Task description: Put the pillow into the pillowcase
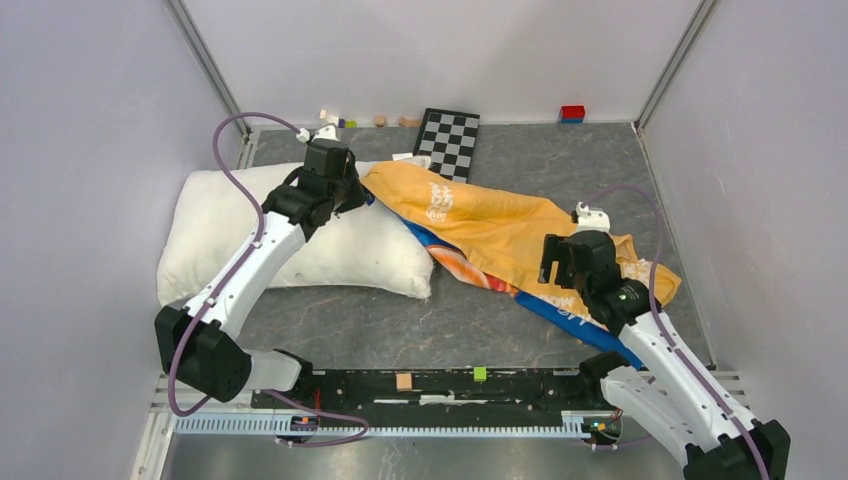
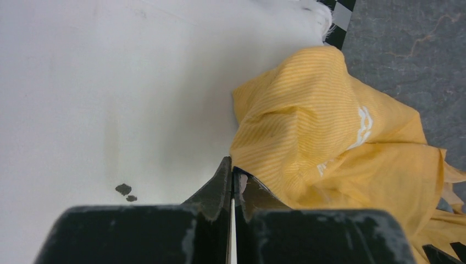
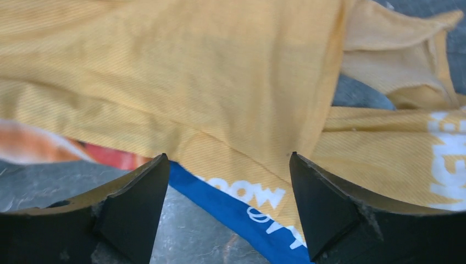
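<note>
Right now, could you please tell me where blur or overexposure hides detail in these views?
Top external: evenly lit and sharp. Left wrist: the pillow is washed out, almost featureless. Right wrist: the pillowcase weave is crisp, its left edge blurred.

Bright, even, diffuse light from above, no hard glare. The top view is sharp, with a soft shadow along the lower edge of the pillow and walls splaying out toward the frame corners. In the left wrist view the left half is near blown-out white, with little texture. In the right wrist view the pillowcase print smears at the left edge.
</note>
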Motion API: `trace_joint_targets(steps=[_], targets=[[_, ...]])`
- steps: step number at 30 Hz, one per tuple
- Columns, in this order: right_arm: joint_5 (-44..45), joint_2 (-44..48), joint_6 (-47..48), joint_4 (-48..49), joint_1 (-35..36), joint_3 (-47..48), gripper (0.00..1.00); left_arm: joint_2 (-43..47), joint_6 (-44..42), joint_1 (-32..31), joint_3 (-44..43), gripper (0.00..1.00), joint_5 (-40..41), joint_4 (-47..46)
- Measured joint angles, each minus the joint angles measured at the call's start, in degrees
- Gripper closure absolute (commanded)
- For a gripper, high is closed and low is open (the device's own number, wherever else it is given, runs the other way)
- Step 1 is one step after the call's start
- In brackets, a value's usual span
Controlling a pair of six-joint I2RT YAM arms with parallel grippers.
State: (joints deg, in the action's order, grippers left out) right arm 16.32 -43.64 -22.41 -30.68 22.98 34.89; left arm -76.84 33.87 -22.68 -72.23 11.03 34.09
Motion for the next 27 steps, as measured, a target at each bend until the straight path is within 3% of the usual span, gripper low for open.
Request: trace_joint_targets(steps=[6, 11, 15, 21, 27], targets=[[1.2, -3.1, 0.1, -0.2, -5.3, -1.3, 0.19, 0.0, 0.5, 0.0, 0.0, 0.98, -2.8, -2.1], [-4.3, -3.4, 1.2, 3.3, -2.6, -0.9, 0.15, 0.1, 0.4, 0.0, 0.0, 0.97, -8.6, -4.0], [-8.0, -7.2, 4.9, 8.0, 4.7, 5.0, 0.02, 1.2, -0.2, -0.3, 0.3, 0.98, -17.0, -8.4], [-13.7, -14.6, 12.7, 17.3, 9.2, 17.4, 0.02, 7.4, -2.0, -3.4, 2.0, 0.98, -27.9, -16.0], [-13.7, -23.5, 19.7, 19.1, 9.2, 28.3, 0.02, 18.8, -0.3, -4.7, 9.0, 0.98, -28.1, -15.4]])
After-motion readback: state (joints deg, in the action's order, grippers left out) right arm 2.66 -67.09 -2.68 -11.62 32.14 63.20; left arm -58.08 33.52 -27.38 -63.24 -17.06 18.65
